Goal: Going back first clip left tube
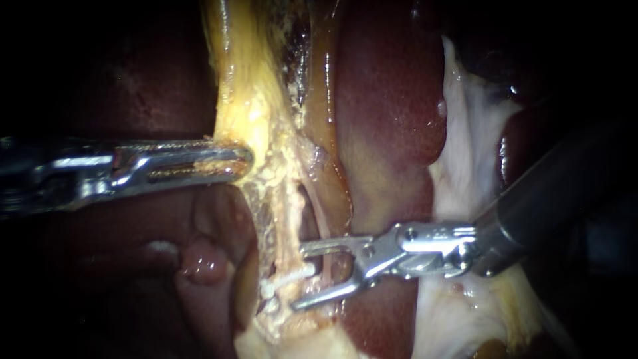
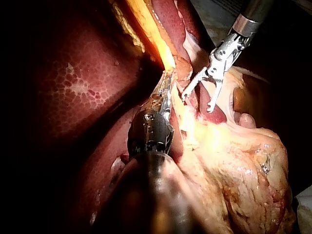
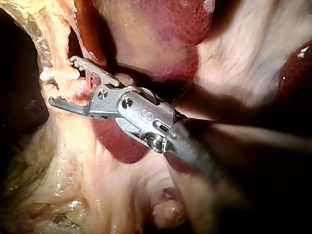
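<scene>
The left instrument [image 1: 244, 159] lies level before the liver [image 1: 392, 100], its jaws clamped together on a yellow tissue band [image 1: 242, 93]. The right instrument [image 1: 300, 277] slants in from the right, jaws spread apart and gripping nothing, their tips at the white clip [image 1: 282, 280] on the left tube [image 1: 287, 226].

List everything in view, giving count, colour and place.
liver: one, dark red, behind the other tissue
yellow tissue strand: one, yellow, running down to the clipped tube
pale tissue: one, whitish, beside the liver
clipped tube: one, pale yellow, below the strand
thin strand: one, pinkish, beside the clipped tube
clip: one, white, across the tube
left instrument: one, silver, tip at the yellow strand
right instrument: one, silver, dark shaft, jaws open astride the clip
</scene>
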